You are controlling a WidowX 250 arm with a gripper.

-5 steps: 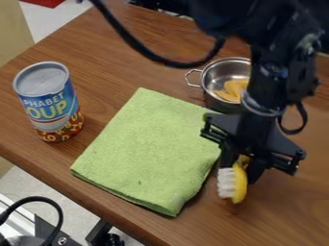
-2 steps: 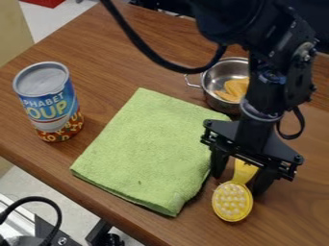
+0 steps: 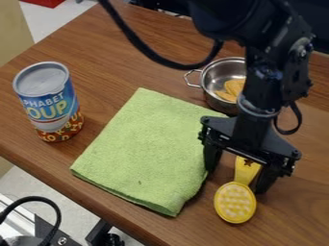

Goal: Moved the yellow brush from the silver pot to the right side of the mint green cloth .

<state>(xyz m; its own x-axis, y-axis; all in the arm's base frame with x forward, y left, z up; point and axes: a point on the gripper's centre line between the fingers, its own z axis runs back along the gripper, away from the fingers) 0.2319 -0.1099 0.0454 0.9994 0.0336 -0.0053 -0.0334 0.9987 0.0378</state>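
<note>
The robot's black gripper [image 3: 236, 178] hangs low over the right side of a brown wooden table [image 3: 122, 36], toward the near half. Its two fingers are spread, one on each side of a yellow brush handle, with a visible gap between the left finger and the handle. The brush [image 3: 235, 202] lies on the wood with its rounded head toward me and its pale bristles facing up. Its handle runs away from me, between the fingers, and has a dark star shape on it; the far end is hidden by the gripper. The brush head sits to the right of the cloth, apart from it.

The cloth [image 3: 145, 149] is light green, folded and laid flat in the middle, at a slant. The left finger hangs at its right edge; I cannot tell whether they touch. Just beyond the cloth's far right part stands a silver pot [image 3: 211, 79], a loop handle on its left and yellow-orange pieces [image 3: 230, 90] inside. The black arm [image 3: 262, 89] hides its right side. A thick black cable [image 3: 138, 46] loops from the arm over the far part of the table.

At the left, well apart from the gripper, a soup can [image 3: 50, 103] stands upright near the table's edge. Past the near left edge are pale floor and some black and metal equipment [image 3: 55, 234].
</note>
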